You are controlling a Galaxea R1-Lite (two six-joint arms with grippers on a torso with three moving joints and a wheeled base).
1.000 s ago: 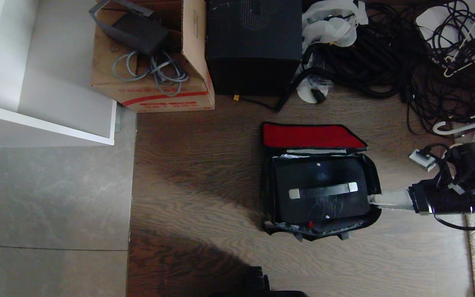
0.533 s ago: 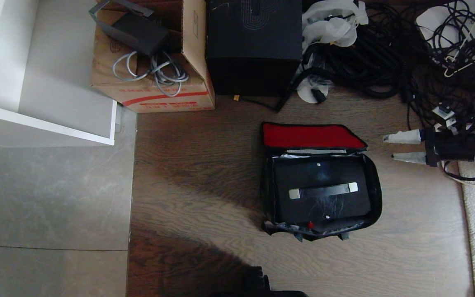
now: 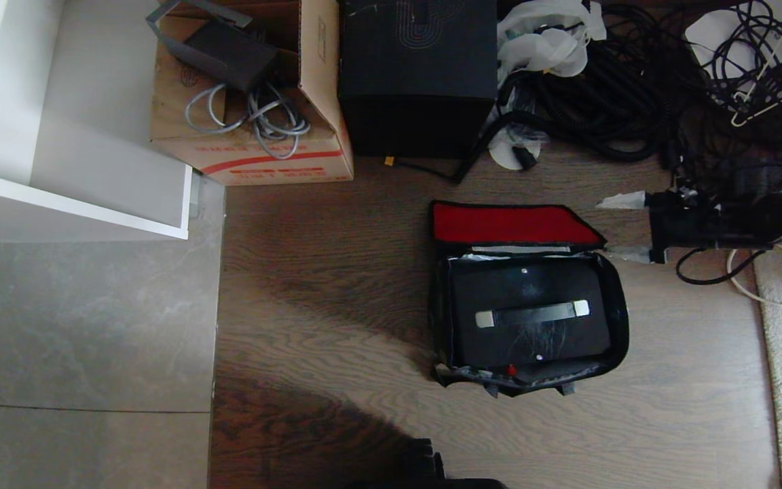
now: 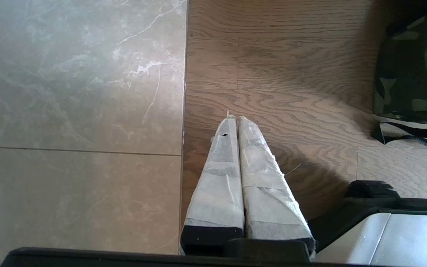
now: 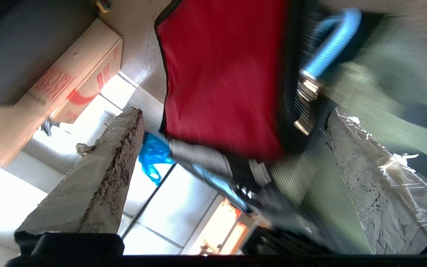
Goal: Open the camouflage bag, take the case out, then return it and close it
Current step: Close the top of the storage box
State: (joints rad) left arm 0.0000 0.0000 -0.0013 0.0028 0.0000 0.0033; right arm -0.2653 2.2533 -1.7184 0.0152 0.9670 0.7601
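Wooden floor met grey tile to the left of the camouflage bag (image 3: 528,299), which we take as our landmark. Far to its left, and beyond it, stood a white shelf unit (image 3: 72,197); beyond the bag and somewhat left sat a cardboard box (image 3: 255,146) with grey cords, and next to that a tall black box (image 3: 418,75). Our left gripper (image 4: 234,118) hung over the floor boards well to the left of the bag, its taped fingers pressed together and holding nothing.

The bag itself lay open on the boards, its red flap (image 3: 510,224) thrown back on the far side. The case (image 3: 530,316) rested inside it, handle (image 3: 532,314) upward, so we judged that only the closing remained.

Just to the right of the bag's far right corner, our right gripper (image 3: 625,227) pointed toward the flap with its jaws spread wide and empty; one finger was near the flap's corner, the other by the bag's rim. Further right lay a heap of black cables (image 3: 635,88).

We saw some risks. A finger could catch the strap buckle (image 5: 308,98) near the flap edge instead of the flap and drag the whole bag. The soft flap could also slip from a shallow pinch, or fold badly over the case handle, so the zipper edge would not meet.
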